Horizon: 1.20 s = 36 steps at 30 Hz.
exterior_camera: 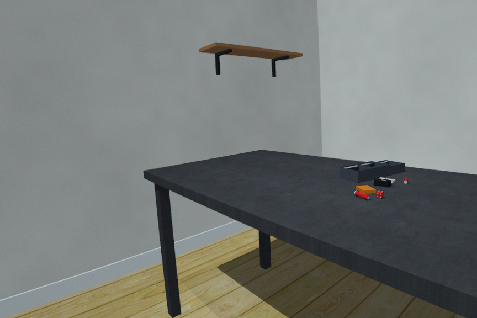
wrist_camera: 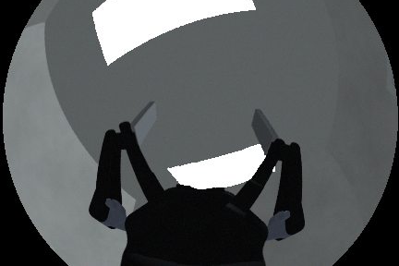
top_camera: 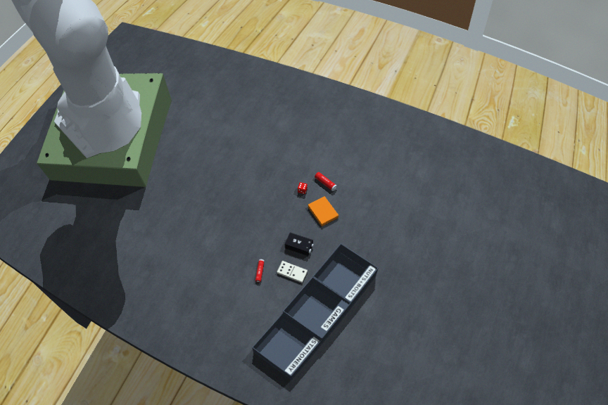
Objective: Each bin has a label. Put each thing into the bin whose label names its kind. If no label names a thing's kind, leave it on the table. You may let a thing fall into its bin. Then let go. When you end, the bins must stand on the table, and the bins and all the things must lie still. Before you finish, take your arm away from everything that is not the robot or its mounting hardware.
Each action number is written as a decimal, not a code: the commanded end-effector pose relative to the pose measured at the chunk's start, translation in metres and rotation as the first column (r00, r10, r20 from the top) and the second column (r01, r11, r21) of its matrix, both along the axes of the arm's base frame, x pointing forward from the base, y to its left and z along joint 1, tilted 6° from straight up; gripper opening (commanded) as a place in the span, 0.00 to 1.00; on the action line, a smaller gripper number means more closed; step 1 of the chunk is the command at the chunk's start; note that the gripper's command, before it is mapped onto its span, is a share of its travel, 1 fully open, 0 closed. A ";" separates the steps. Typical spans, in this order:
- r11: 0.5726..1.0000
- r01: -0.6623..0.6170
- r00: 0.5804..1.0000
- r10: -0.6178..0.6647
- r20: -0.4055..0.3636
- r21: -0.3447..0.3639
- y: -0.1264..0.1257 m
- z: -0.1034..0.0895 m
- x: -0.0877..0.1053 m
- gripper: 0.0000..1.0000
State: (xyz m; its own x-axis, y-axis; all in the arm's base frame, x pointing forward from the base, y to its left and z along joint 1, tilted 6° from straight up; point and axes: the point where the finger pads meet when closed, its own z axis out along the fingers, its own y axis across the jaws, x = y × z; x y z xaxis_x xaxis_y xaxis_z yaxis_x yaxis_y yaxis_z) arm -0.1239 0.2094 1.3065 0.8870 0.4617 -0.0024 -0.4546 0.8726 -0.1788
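Observation:
On the dark table lie a red die [top_camera: 302,188], a red battery [top_camera: 325,181], an orange flat block [top_camera: 323,210], a black 9V battery [top_camera: 299,244], a white domino [top_camera: 292,271] and a second red battery [top_camera: 259,270]. Three joined dark bins stand near the front: NUTS+BOLTS [top_camera: 344,275], GAMES [top_camera: 315,311] and STATIONERY [top_camera: 284,347]; all look empty. In the exterior view the bins [exterior_camera: 371,170] and the orange block [exterior_camera: 366,189] lie at the far right. My gripper [wrist_camera: 204,113] shows only in the wrist view, open and empty, facing walls or ceiling.
The arm's green base [top_camera: 108,138] stands at the table's left end, far from the things. A wooden shelf [exterior_camera: 250,51] hangs on the wall, away from the table.

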 end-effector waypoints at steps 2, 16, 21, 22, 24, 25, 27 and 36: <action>1.000 0.000 1.000 0.000 0.000 0.000 0.000 0.000 0.000 1.00; 1.000 0.000 1.000 0.000 0.000 0.000 0.000 0.000 0.000 1.00; 1.000 0.000 1.000 0.000 0.000 0.000 -0.003 -0.033 0.002 0.05; 1.000 0.000 1.000 0.000 0.000 0.000 -0.004 -0.041 0.002 0.05; 1.000 0.000 1.000 0.000 0.000 0.000 -0.006 -0.058 0.003 0.05; 1.000 0.000 1.000 0.000 0.000 0.000 -0.006 -0.066 0.003 0.05; 1.000 0.000 1.000 0.000 0.000 0.000 -0.005 -0.078 0.002 0.05; 1.000 0.000 1.000 0.000 0.000 0.000 -0.009 -0.133 0.005 0.05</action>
State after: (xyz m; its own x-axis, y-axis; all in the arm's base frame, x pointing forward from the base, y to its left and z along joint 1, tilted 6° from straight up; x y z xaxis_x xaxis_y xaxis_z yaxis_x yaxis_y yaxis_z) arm -0.1263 0.2247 1.2074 0.9326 0.3604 -0.0204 -0.3583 0.9175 -0.1724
